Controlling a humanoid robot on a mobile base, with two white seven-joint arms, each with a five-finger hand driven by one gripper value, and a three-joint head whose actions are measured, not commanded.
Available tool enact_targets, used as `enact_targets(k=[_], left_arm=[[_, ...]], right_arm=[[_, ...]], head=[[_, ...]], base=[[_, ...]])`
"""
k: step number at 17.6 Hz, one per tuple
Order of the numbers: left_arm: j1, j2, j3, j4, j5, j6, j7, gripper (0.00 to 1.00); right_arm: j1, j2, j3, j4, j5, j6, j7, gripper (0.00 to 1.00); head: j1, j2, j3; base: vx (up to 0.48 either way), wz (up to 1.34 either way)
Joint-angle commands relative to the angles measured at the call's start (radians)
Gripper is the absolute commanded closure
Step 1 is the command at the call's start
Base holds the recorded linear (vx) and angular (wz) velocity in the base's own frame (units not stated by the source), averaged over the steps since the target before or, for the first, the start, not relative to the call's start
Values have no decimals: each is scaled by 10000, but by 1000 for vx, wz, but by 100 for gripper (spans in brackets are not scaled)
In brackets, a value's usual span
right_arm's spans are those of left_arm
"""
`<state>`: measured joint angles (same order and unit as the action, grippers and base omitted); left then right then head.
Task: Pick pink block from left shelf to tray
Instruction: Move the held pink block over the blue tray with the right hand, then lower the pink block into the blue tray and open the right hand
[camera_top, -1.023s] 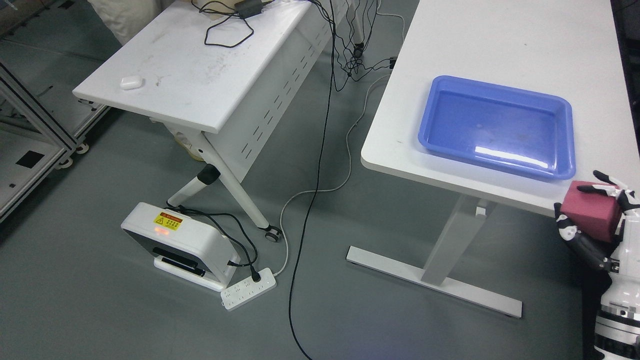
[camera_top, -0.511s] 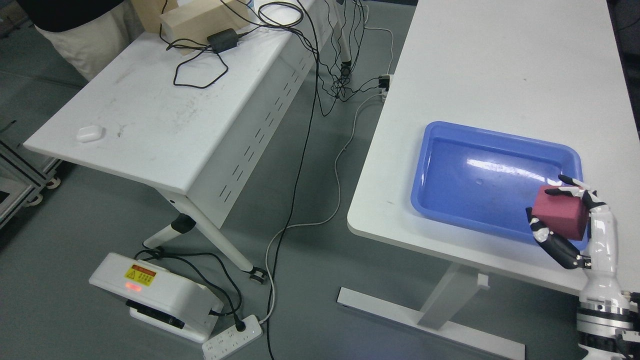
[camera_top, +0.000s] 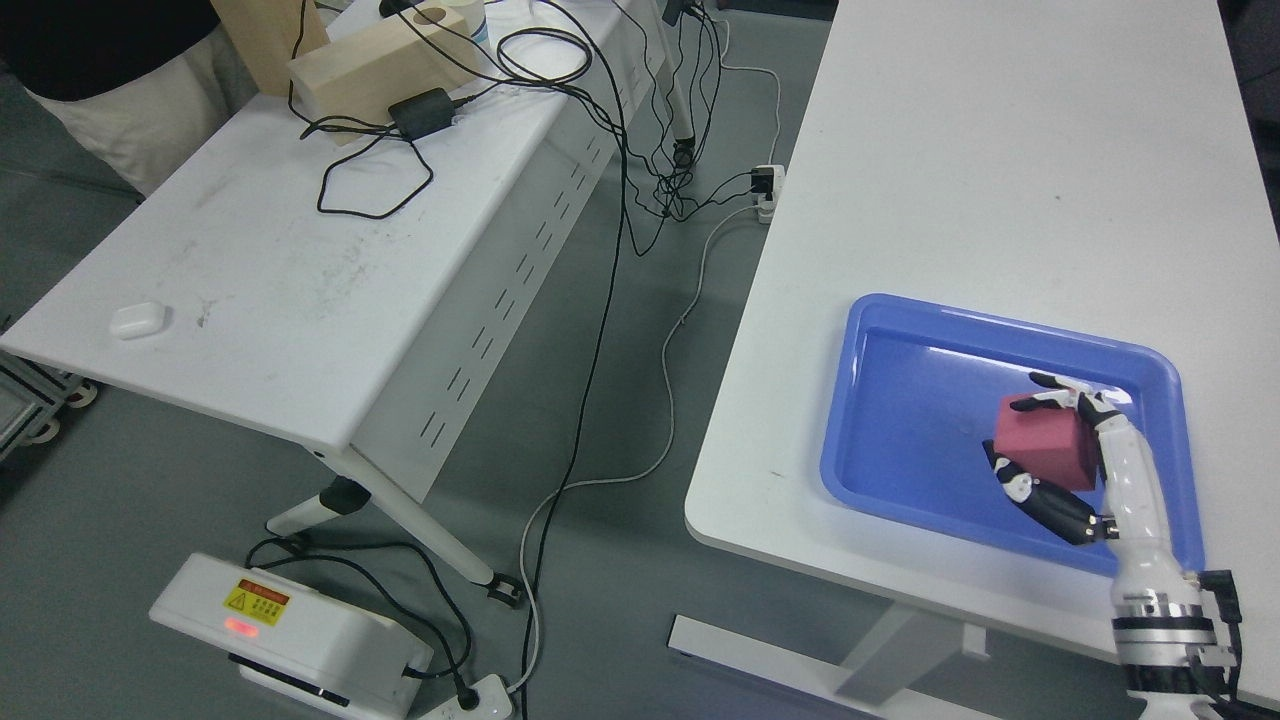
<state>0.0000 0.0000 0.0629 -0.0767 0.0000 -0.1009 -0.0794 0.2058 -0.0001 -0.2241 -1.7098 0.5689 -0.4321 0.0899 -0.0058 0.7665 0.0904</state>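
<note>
The white counter (camera_top: 960, 200) on the right carries a blue plastic tray (camera_top: 900, 480) near its front edge. To the tray's left, across a gap of grey floor strung with cables, stands a second counter (camera_top: 250, 280) bearing a wooden block (camera_top: 370, 65), a black power adapter (camera_top: 418, 112) and a small white case (camera_top: 137, 320). The right hand (camera_top: 1050, 450) reaches in over the tray's near right part, its dark fingers (camera_top: 1040, 500) clamped on the pink block (camera_top: 1040, 450), which appears to hang above the tray floor rather than rest on it. The block is a dull rose cube, matt and plain, tilted in the grasp. The risk, as I judge it: released from this height and tilt, the cube could bounce or tumble toward the tray's near rim and roll out.
</note>
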Motion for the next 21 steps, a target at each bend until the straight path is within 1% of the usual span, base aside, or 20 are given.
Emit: enact_targets(k=[1,4,6,9,11,15,18,21], left_arm=[[92,175,0,0,-15,-3,-4,0],[92,175,0,0,-15,-3,-4,0],[92,175,0,0,-15,12,-4,0],[92,175,0,0,-15,-3,-4,0],[92,175,0,0,-15,-3,-4,0],[92,175,0,0,-15,-3,-4,0],[92,175,0,0,-15,-3,-4,0],[92,175,0,0,-15,-3,-4,0]], right_arm=[[-3,-174,170,86,-136,103,129,84],[-18,-174,47,71,-579,148,-192,69],[-18,-174,-29,71,-1085,454,-377,60],[-18,-174,-182,71,-1592,578,-454,47],[-18,-174,-183,71,-1655,578,-439,37],[-34,-174,-213,71,-2098,578,-378,22],[-34,-174,-244,71,-2544,594,-362,13],[-34,-174,-244,71,-2621,670,-362,11]], head=[[0,0,0],[0,0,0],[0,0,0],[0,0,0],[0,0,0],[0,0,0],[0,0,0],[0,0,0]], base=[[97,12],[58,3],[28,0],[0,0],[0,0],[0,0],[0,0],[0,0]])
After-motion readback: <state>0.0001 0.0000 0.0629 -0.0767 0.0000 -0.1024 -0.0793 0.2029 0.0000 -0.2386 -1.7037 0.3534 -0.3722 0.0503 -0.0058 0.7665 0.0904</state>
